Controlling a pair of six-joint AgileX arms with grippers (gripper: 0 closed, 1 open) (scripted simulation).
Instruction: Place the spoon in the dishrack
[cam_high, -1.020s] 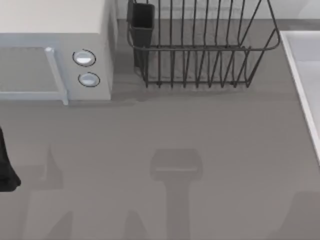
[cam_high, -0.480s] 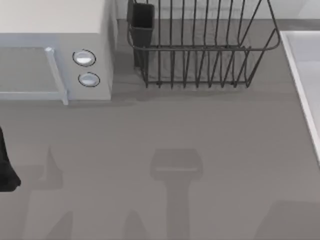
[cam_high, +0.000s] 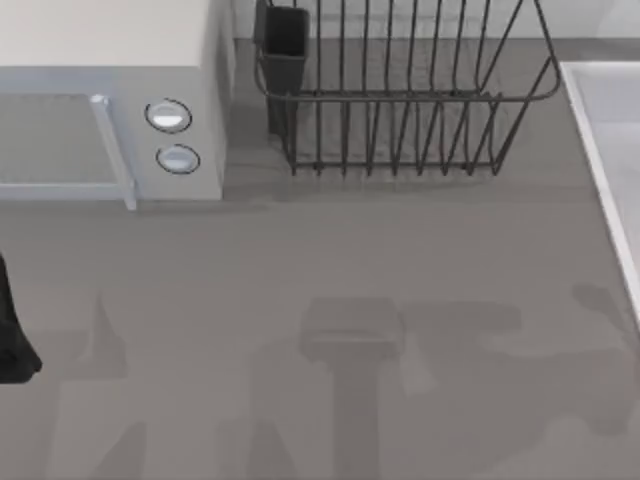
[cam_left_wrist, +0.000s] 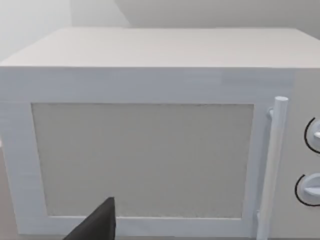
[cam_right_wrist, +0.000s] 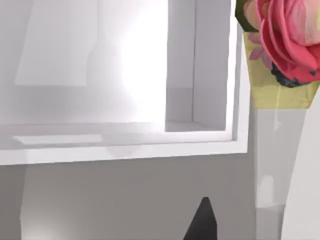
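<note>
From above, the dark metal wire dishrack (cam_high: 400, 95) with its many thin upright tines and flared rim stood at the far middle of the grey table (cam_high: 330, 250), its dark rectangular utensil cup (cam_high: 285, 45) at the corner nearest the pale grey microwave (cam_high: 110, 100), which sat just to its left (two round knobs on its front). A white raised ledge (cam_high: 610, 150) ran along the table's right edge, and a dark part of the left arm (cam_high: 12, 335) sat at the left edge. In the left wrist view, the microwave's door filled much of the frame, its upright white handle (cam_left_wrist: 272, 165) beside the knobs, with one dark fingertip (cam_left_wrist: 97, 225) of the left gripper low in front; whether that claw was released or clenched I cannot tell. In the right wrist view, a white recessed frame (cam_right_wrist: 200, 70) stood beyond the table, a pink flower (cam_right_wrist: 285, 35) beside it, and one dark fingertip (cam_right_wrist: 202, 222) of the right gripper showed; its state I cannot tell either.
</note>
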